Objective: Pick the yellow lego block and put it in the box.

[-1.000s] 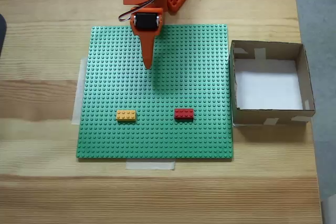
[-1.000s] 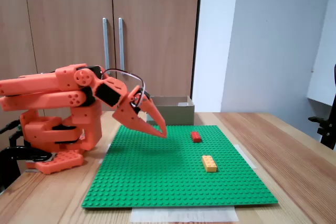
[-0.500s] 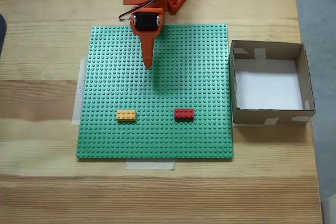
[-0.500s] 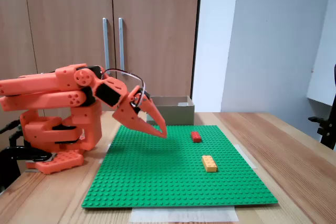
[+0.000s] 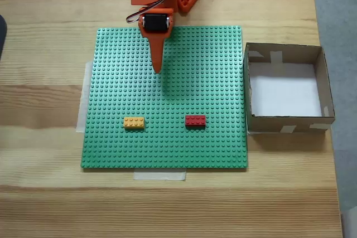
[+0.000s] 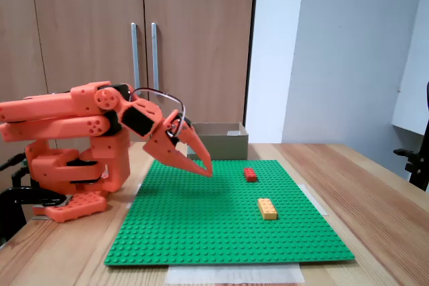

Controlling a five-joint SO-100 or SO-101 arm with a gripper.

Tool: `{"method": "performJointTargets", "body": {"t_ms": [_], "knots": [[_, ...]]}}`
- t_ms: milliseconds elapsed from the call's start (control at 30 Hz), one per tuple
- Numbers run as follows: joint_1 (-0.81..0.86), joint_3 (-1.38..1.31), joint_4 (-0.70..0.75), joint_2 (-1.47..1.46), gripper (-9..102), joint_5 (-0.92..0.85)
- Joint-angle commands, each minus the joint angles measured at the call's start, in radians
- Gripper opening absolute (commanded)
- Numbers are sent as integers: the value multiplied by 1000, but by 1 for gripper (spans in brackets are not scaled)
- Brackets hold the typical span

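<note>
Gripper (image 5: 157,69) (image 6: 206,171) orange, fingers pressed together, nothing held, tip pointing down, hovering above far part of green baseplate (image 5: 212,65). Yellow lego block (image 5: 134,122) (image 6: 267,208) flat on baseplate, well apart from gripper. Red brick (image 5: 195,120) near it on same plate. Box (image 5: 329,96) beside baseplate's right edge in top-down fixed view.

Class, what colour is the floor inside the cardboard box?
White, seen best in a fixed view looking down into the box.
</note>
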Motion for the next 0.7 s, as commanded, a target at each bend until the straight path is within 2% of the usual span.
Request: {"method": "performJointTargets", "body": {"t_ms": [0,333,667], "knots": [[-8,-5,2,-3,-1,-12],[-8,-72,8,-26,-1,-3],[11,-351,49,-295,-1,-2]]}}
